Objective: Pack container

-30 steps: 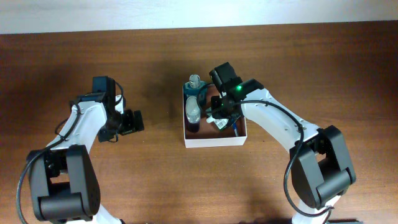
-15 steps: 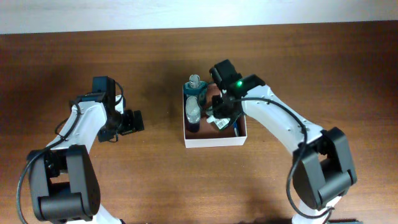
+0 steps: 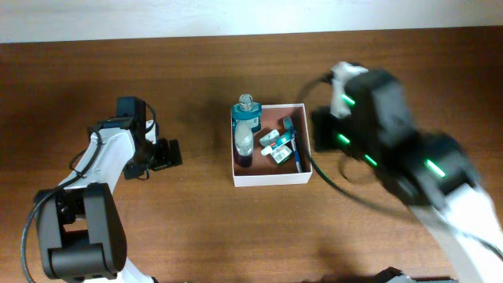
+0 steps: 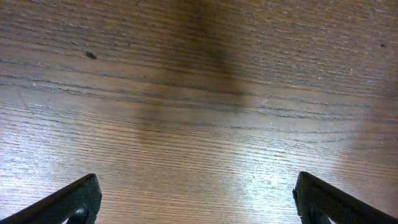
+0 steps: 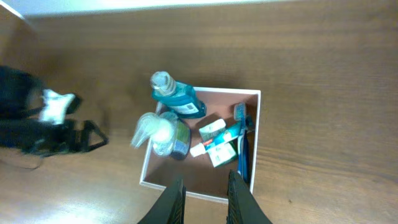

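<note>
Container (image 3: 271, 180) sits mid-table (image 3: 196, 236), open top up. Inside it, at left wall: teal mouthwash bottle (image 3: 247, 116) and clear bottle (image 3: 244, 143). Small tubes (image 3: 275, 147) at centre, blue toothbrush (image 3: 295, 144) along right wall.

Overhead: right arm (image 3: 393, 134) right of container, a blur, fingers unreadable. Right wrist view settles it: right gripper (image 5: 205, 199) high over container's near wall, narrow gap, nothing held.

Left gripper (image 3: 167, 154) well left of container. Its wrist view shows bare wood only, fingertips (image 4: 78, 199) spread wide, empty.
</note>
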